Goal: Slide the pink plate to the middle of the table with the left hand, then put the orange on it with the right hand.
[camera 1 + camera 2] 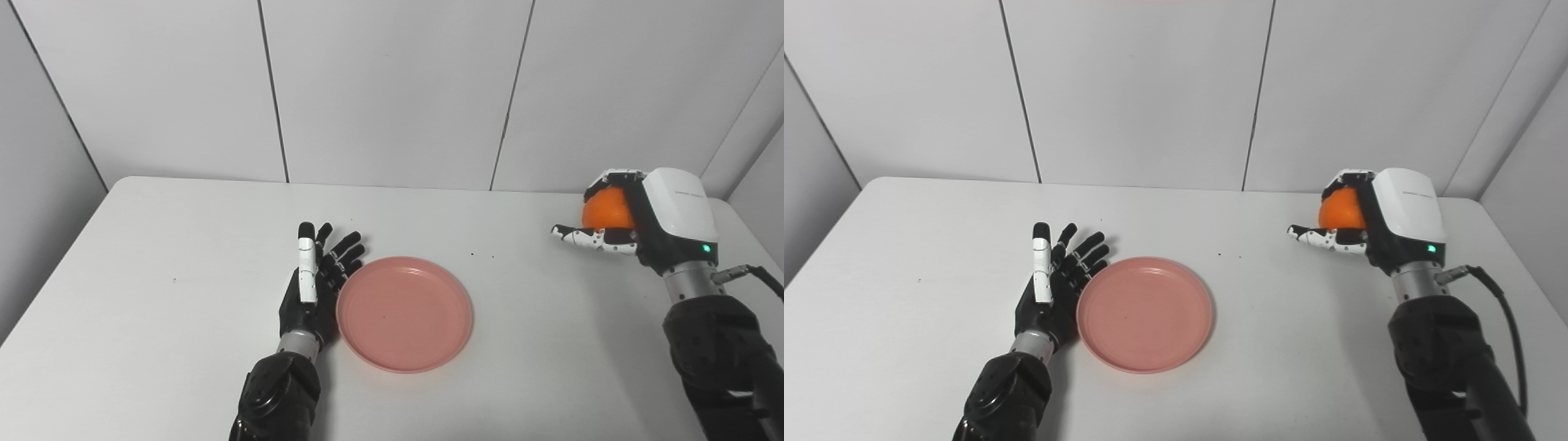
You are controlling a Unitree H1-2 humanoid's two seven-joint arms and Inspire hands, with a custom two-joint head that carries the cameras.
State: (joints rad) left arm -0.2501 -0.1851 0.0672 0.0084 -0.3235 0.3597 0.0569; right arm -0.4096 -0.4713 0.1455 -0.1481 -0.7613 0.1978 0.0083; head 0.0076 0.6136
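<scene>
A round pink plate (404, 313) lies flat on the white table (153, 294), near the middle and toward the front. My left hand (315, 278) rests on edge right against the plate's left rim, palm facing the plate, fingers straight and apart, holding nothing. At the far right my right hand (637, 214) is lifted above the table and shut on an orange (606, 209), which shows between the curled fingers and the thumb. The orange is well to the right of the plate and higher than it.
White wall panels (392, 92) rise behind the table's back edge. The table's right edge runs close beside my right arm (716, 349). A few tiny dark specks (473, 253) dot the tabletop behind the plate.
</scene>
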